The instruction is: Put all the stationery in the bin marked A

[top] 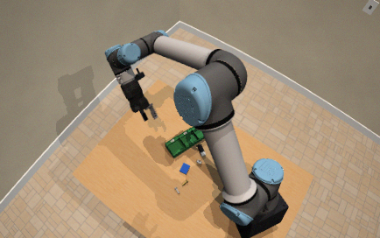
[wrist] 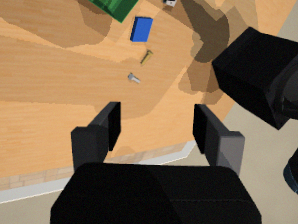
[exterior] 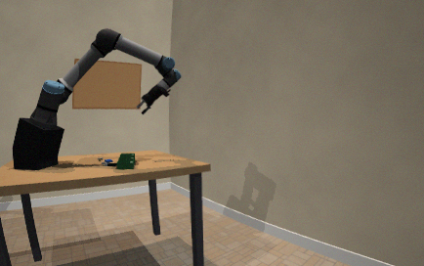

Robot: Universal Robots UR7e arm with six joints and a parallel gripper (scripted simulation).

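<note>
A green bin (top: pixel 187 147) (exterior: pixel 125 161) (wrist: pixel 119 11) with several compartments stands on the table; its small white labels are unreadable. Beside it lies a black item (top: pixel 200 149) with a pale end. Near that is a small grey-white item (top: pixel 199 162) (wrist: pixel 170 2). A flat blue block (top: pixel 185 169) (exterior: pixel 108 160) (wrist: pixel 141 29), a brass-coloured screw (top: pixel 185 183) (wrist: pixel 146 58) and a silver bolt (top: pixel 177 191) (wrist: pixel 134 78) lie apart in a loose row. My gripper (top: pixel 150 118) (exterior: pixel 141 110) (wrist: pixel 157 118) is open and empty, high above the table and away from the bin.
The wooden table (top: pixel 101 168) (exterior: pixel 171 168) carries all these things. The robot's black base (top: pixel 264 219) (exterior: pixel 36 144) stands at one end, and the arm arches over the table. Walls rise beyond the table; a brown board (exterior: pixel 107 85) hangs on one.
</note>
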